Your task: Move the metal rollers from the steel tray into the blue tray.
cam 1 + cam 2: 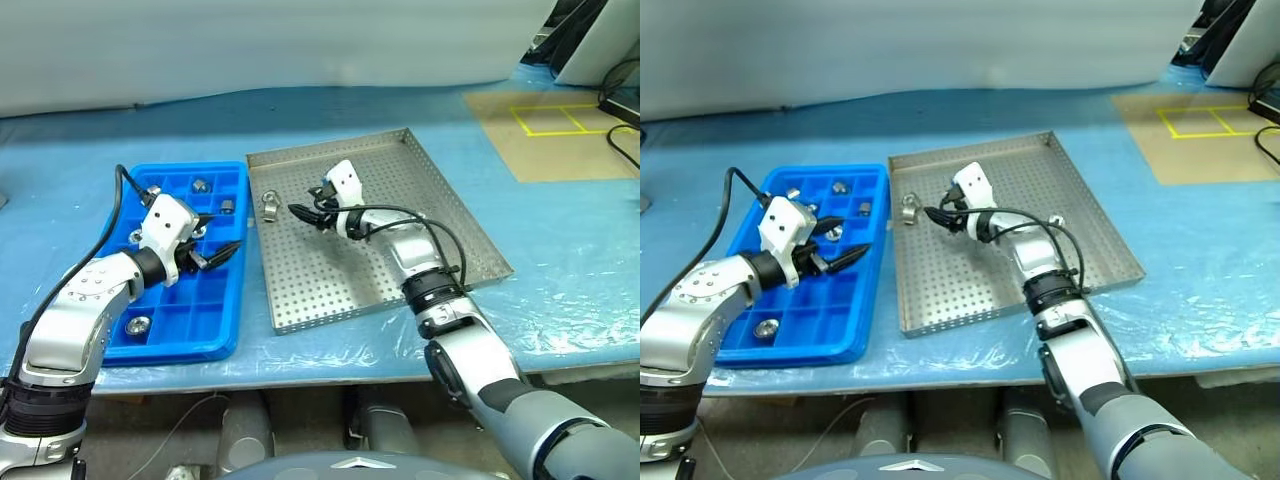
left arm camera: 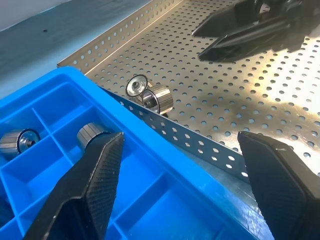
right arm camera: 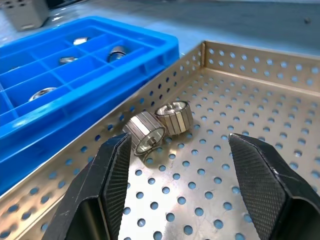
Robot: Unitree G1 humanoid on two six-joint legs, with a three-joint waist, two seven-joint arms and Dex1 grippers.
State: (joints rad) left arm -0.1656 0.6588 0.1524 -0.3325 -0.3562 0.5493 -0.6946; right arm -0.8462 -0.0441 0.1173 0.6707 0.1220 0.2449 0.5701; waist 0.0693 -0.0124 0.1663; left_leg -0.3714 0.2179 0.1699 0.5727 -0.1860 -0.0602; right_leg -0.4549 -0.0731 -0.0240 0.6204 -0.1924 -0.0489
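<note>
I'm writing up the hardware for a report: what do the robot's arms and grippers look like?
Both arms have silver-grey shells with black joint rings and loose black cables. Each wrist carries a white block. The left gripper and right gripper each have two black, tapered fingers with textured pads.

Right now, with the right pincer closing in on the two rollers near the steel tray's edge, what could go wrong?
1. The two shiny grey metal rollers lie touching; the open right pincer may catch both, or knock one rolling across the perforated silver steel tray.
2. They sit close to that tray's rim beside the bright blue gridded plastic tray, so a finger could hit the rim.
3. The open left pincer hangs over the blue tray near that same edge; the arms might collide.
</note>
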